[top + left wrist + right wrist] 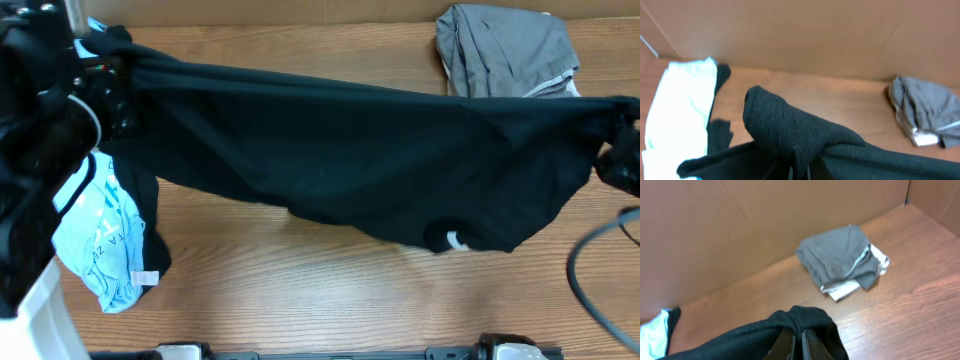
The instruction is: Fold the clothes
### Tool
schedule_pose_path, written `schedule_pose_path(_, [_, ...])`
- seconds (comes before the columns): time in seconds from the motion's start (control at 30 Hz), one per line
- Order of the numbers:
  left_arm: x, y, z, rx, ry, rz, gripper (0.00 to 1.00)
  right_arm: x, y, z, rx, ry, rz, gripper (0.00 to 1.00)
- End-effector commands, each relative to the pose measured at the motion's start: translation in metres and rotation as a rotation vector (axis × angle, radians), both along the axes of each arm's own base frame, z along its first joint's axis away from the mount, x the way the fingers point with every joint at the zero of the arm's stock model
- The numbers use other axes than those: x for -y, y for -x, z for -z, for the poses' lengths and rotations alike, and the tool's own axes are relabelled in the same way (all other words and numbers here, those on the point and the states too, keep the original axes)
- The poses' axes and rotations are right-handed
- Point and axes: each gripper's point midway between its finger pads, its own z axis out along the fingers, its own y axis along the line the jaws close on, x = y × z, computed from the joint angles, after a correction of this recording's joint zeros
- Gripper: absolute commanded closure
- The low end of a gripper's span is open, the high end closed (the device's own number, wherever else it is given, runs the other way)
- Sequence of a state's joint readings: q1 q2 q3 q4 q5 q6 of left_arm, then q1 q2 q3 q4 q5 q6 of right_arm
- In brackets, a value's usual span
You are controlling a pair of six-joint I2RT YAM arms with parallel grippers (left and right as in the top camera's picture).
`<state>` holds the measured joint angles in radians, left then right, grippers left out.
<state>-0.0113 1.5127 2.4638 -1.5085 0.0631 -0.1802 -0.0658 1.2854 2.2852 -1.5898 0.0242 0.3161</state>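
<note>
Our left end effector (799, 174) is clenched on one end of the large black garment (350, 150), and the cloth bunches up over it. Our right end effector (796, 344) is clamped just as tightly on the opposite end, with fabric humped over it too. Between the two, the black garment hangs stretched in a broad band over the bench (320, 310). It sags lowest nearer the right end effector, where a small white tag (457, 240) shows at its lower edge. Just beside and below the left end effector, a light blue garment (100, 235) lies crumpled on the bench. A dark cloth (720, 134) lies against it, and we cannot tell whether that is a separate piece. Beyond the right end effector and well apart from it, a grey garment (840, 260) with a pale edge sits folded near the cardboard wall (715, 230).
</note>
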Motion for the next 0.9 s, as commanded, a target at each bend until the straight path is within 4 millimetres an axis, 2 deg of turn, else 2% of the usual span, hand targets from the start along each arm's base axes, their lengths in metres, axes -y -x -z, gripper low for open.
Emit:
schedule_pose_path(0.0, [-0.009, -0.021, 0.024, -0.088, -0.028, -0.023, 0.96, 0.003, -0.01, 0.007, -0.037, 0.016, -0.009, 0.96])
schedule_pose_path(0.2, [-0.007, -0.057, 0.097, -0.356, -0.02, -0.008, 0.96, 0.001, -0.034, 0.051, -0.22, -0.006, -0.028, 0.96])
schedule_pose_path(0.33, [-0.004, -0.086, 0.157, -0.548, -0.027, 0.008, 0.96, 0.003, -0.05, 0.09, -0.355, -0.017, -0.031, 0.96])
schedule_pose_path(0.47, [0.008, -0.112, 0.212, -0.688, -0.054, 0.057, 0.96, 0.003, -0.064, 0.129, -0.465, -0.028, -0.034, 0.96])
schedule_pose_path(0.5, [0.012, -0.119, 0.232, -0.735, -0.065, 0.072, 0.96, 0.003, -0.068, 0.139, -0.488, -0.031, -0.034, 0.96])
schedule_pose_path(0.7, [0.038, -0.139, 0.321, -0.931, -0.116, 0.165, 0.96, 0.001, -0.082, 0.196, -0.58, -0.054, -0.048, 0.96])
schedule_pose_path(0.87, [0.059, -0.142, 0.393, -1.081, -0.146, 0.214, 0.96, 0.002, -0.086, 0.238, -0.641, -0.06, -0.047, 0.96])
